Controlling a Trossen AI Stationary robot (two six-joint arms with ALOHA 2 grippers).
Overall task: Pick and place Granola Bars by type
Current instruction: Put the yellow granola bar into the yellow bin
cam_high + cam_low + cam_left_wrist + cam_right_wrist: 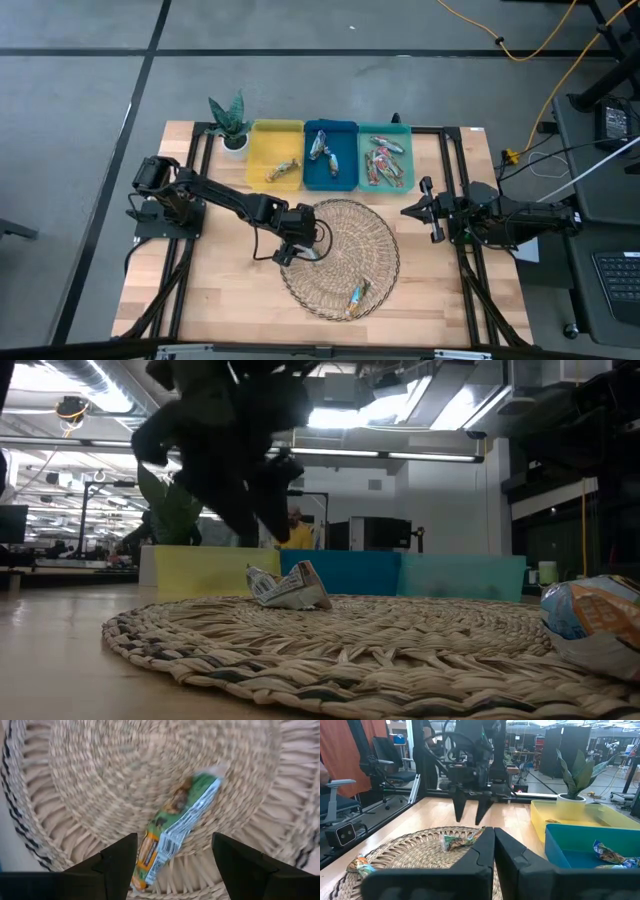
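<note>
My left hand (293, 250) hung over the left part of the round woven mat (375, 235), its two fingers (118, 860) spread wide and holding nothing. Directly below it, between the fingers in the left wrist view, lay one granola bar (175, 827) flat on the weave, near the mat's left rim. I could not see any contact between fingers and wrapper. My right hand (428, 210) waited beyond the mat's right rim, fingers pressed together, empty, pointing toward the left arm.

Clearances: the mat occupied the middle of the worktop (220, 290), with bare wood to its left and along the near edge. Behind the mat stood three trays side by side: a yellow tray (262, 135), a blue tray (343, 130) and a teal tray (400, 132), their near walls close to the mat's far rim. A potted plant (232, 125) stood just beside the yellow tray's left side, at the worktop's far left corner. Black frame rails ran along both sides of the worktop.

The bar under my left hand had a crinkled wrapper, green and white with an orange end. A second bar (356, 294), blue and tan, lay at the mat's near rim, well apart from the first. The yellow tray held one bar (285, 170), the blue tray held a few bars (322, 148), and the teal tray held several bars (385, 165).
</note>
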